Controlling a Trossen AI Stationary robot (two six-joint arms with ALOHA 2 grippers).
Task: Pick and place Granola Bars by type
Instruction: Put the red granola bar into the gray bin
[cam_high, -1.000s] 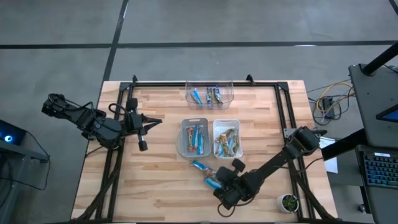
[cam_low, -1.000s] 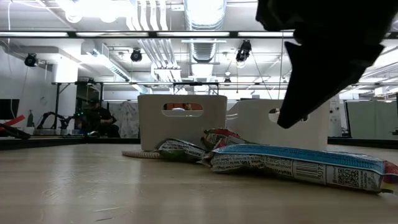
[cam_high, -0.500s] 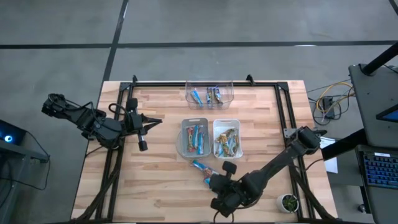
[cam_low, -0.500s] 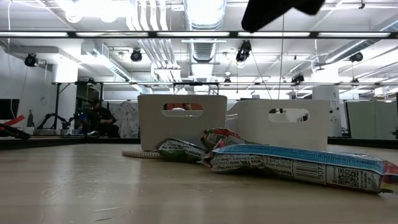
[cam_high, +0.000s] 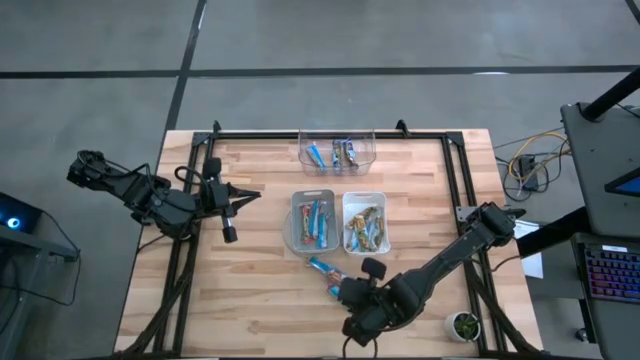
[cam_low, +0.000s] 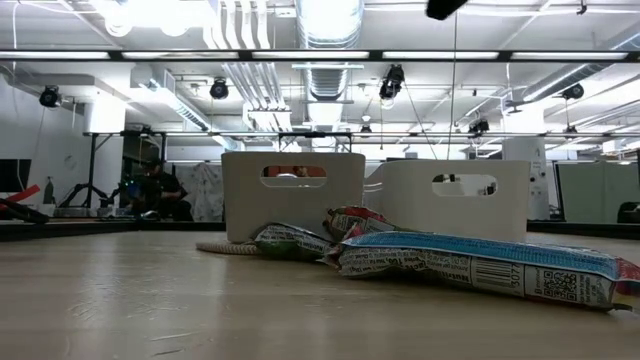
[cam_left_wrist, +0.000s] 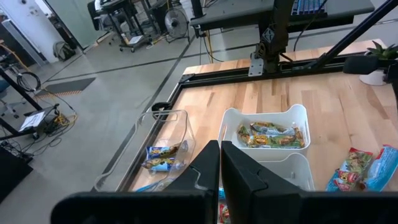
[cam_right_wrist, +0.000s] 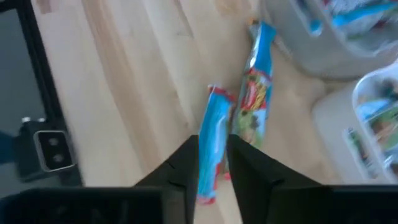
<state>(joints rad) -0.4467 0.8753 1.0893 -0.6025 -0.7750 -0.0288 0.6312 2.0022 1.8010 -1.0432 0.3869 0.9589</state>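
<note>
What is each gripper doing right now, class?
Left gripper: shut, empty.
Right gripper: slightly open above a blue granola bar, not holding it.

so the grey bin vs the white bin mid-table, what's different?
Colour: the grey bin is darker; the white bin beside it is bright white.
Contents: the grey bin holds mostly bright blue bars; the white bin holds greenish-gold ones.
Side: the grey bin sits toward the left arm, the white bin toward the right arm.
Shared: both are rectangular, upright, side by side, and partly filled with wrapped bars.
</note>
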